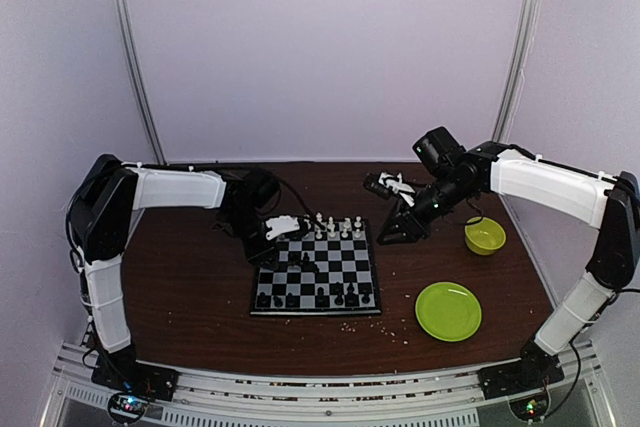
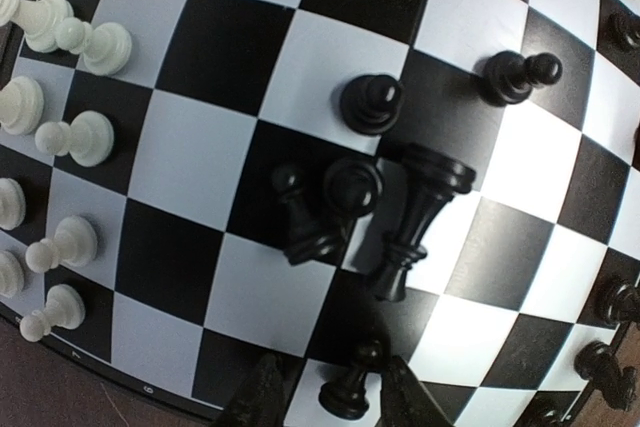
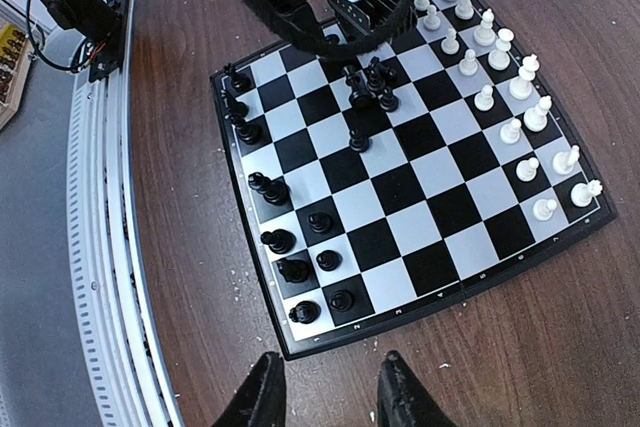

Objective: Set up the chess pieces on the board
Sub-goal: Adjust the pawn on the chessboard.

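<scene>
The board [image 1: 335, 269] lies mid-table. White chess pieces [image 1: 336, 227] line its far edge and black ones [image 1: 320, 297] its near rows. In the left wrist view a loose black cluster sits mid-board [image 2: 190, 157]: a tall piece [image 2: 418, 217] and a smaller one [image 2: 300, 222] lie tipped over. My left gripper [image 2: 330, 372] hangs low over the board, open, with a leaning black pawn [image 2: 350, 394] between its fingers; the pawn is against the right finger, with a gap to the left one. My right gripper [image 3: 325, 365] is open and empty above bare table, just off the board's corner [image 3: 295, 347].
A round green plate [image 1: 447, 310] and a small green bowl [image 1: 484, 235] sit right of the board. Pale crumbs [image 1: 385, 325] lie along the board's near edge. The metal rail [image 3: 100, 247] runs along the table's front.
</scene>
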You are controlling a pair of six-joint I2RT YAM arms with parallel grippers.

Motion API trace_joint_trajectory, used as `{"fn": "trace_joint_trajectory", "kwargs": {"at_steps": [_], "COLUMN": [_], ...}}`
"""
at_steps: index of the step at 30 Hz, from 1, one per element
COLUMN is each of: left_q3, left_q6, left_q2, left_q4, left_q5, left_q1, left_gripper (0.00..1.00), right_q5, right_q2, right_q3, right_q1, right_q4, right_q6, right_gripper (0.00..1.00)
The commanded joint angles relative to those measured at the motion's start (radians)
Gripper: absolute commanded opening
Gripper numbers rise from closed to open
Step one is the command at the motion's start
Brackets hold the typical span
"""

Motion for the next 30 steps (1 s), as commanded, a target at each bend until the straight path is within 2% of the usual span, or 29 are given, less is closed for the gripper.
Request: {"fn": "trace_joint_trajectory", "kwargs": {"at_steps": [1, 9, 24, 30], "left_q3": [-0.008, -0.052, -0.077, -0.092], "left_q6": [0.023, 0.041, 0.022, 0.025], "left_q2": [0.015, -0.011, -0.076, -0.095], "left_q4": [-0.006, -0.002, -0.009, -0.009], "left_q5": [-0.049, -0.09, -0.123, -0.128], "left_q1": [-0.007, -0.036, -0.057, -0.057], "left_gripper": [0.34, 0.32, 0.19, 0.28], "right_q5": [-0.013, -0.013, -0.013, -0.021], "right_q2": [0.007, 0.001, 0.012, 0.025], "right_q3": [0.026, 0.026, 0.026, 0.03], "right_q1": [-0.001, -0.002, -0.004, -0.004], "right_q4": [-0.023, -0.026, -0.022, -0.023], "right_q6": [-0.018, -0.02, -0.014, -0.007], "right_gripper": [0.32, 0.32, 0.31, 0.31]}}
